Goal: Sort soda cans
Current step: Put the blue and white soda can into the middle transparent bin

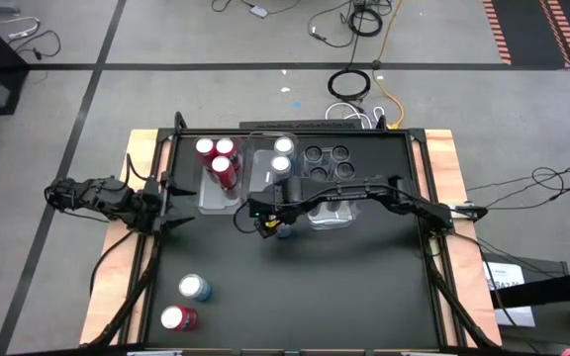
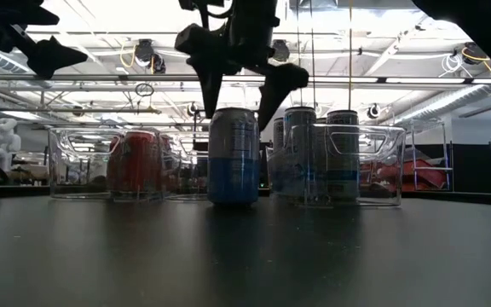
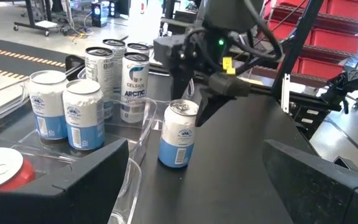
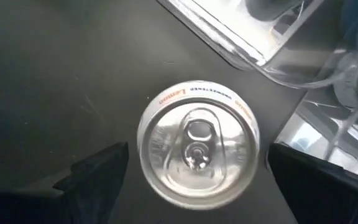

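Right pincer (image 2: 239, 89) hangs directly over a blue-and-silver can (image 2: 233, 156), fingers spread wide on either side of its top and not touching it. That can stands upright on the worktop (image 1: 315, 287) near the middle, just in front of the clear trays (image 1: 265, 158) along the far edge. Left pincer (image 1: 178, 206) waits wide open near the left edge. Two more cans, one blue-and-silver (image 1: 194, 288) and one red (image 1: 177, 318), stand at the near-left corner.

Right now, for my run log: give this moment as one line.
right gripper: open, above blue-and-silver can on table | left gripper: open, waiting at left edge | red can: unsorted
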### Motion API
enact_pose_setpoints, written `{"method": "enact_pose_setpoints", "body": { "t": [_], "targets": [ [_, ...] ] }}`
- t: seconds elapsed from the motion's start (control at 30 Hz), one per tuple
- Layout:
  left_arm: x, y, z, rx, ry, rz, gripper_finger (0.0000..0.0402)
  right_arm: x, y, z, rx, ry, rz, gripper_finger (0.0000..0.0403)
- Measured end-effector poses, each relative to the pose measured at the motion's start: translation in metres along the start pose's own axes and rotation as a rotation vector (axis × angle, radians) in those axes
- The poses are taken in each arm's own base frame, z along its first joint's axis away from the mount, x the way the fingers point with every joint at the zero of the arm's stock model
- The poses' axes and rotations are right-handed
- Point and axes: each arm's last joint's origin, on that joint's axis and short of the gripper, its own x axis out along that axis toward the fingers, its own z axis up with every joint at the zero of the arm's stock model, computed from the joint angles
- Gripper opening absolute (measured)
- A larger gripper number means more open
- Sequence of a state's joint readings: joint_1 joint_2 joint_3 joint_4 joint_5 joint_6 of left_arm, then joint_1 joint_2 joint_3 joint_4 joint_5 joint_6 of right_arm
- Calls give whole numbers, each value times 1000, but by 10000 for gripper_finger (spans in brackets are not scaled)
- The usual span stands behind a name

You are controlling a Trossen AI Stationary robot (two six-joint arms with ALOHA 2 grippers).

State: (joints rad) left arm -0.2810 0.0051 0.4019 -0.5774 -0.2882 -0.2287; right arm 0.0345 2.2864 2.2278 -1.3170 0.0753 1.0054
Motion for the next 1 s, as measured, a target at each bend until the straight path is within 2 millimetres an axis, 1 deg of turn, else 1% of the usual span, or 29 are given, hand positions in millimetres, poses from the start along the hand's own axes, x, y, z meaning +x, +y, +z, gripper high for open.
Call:
{"method": "enact_pose_setpoints", "body": {
  "t": [0.1, 0.43, 0.67, 0.77, 0.93, 0.97, 1.0],
  "targets": [
    [0, 0, 0, 0, 0, 0, 377, 4, 1, 0, -3, -3, 10, 380],
    [0, 0, 0, 0, 0, 0, 377, 4, 1, 0, -8, 17, 23, 377],
    [0, 0, 0, -1, 0, 0, 377, 13, 0, -1, 1, 42, -13, 374],
    [0, 0, 0, -2, 0, 0, 377, 15, 1, -1, 4, 35, -16, 353],
    [0, 0, 0, -3, -1, -1, 377, 15, 0, 2, 19, 28, -12, 281],
    [0, 0, 0, -5, -1, -1, 377, 15, 0, 2, 19, 28, -11, 271],
    [0, 0, 0, -5, 0, -1, 377, 15, 0, 1, 18, 29, -11, 271]
  ]
}}
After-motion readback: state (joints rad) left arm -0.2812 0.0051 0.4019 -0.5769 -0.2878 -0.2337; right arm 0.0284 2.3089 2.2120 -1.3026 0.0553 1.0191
